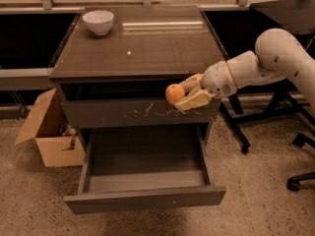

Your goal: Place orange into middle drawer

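- Wide shallow grey-brown middle drawer (146, 199) with a plain front: pulled fully out, nearest the camera, grey inner floor bare, nothing in it.
- Small round orange (173, 93): not in the drawer yet. It hangs in the air above the drawer's back right part, level with the drawer front above it.
- Pale two-finger gripper (182, 96) on the white arm: reaches in from the right of the open drawer, jaws clamped around the orange, one finger over it and one under.
- Scratched dark drawer front (123, 114) with pale marks: closed, directly above the open drawer and behind the orange.
- Brown cardboard box (47, 134) with open flaps: on the floor left of the open drawer, not involved.
- Glossy brown cabinet top (147, 45): above the drawer, further back.
- White ceramic bowl (98, 21): at the far left corner of that top, well away from the drawer.
- Progress, my read: pick-up done, drawer open and carry mostly done. Left: lower the orange into the drawer cavity, let go, pull the arm out.
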### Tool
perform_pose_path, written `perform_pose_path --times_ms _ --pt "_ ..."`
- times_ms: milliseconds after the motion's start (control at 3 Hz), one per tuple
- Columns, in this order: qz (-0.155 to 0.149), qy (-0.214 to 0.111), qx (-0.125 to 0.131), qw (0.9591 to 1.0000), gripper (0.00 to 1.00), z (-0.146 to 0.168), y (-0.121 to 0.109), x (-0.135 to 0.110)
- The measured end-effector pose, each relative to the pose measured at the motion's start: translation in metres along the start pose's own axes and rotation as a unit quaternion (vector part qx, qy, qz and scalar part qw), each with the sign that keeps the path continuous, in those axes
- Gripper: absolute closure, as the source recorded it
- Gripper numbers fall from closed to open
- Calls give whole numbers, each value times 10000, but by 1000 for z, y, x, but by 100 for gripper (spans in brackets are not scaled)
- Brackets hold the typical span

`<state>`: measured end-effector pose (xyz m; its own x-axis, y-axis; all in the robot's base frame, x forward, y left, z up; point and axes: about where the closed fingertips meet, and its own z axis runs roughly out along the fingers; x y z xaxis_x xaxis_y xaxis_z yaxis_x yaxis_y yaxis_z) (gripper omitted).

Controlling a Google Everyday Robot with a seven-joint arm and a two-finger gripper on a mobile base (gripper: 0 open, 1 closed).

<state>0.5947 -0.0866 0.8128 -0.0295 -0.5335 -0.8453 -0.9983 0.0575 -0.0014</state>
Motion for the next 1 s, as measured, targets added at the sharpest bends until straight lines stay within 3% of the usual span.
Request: perform_pose_path --times_ms 333,667,1000 --pt "75 83 -103 9999 100 14 2 20" --pt "342 148 -138 9992 100 36 9 69" --pt "634 406 85 9971 100 46 18 107"
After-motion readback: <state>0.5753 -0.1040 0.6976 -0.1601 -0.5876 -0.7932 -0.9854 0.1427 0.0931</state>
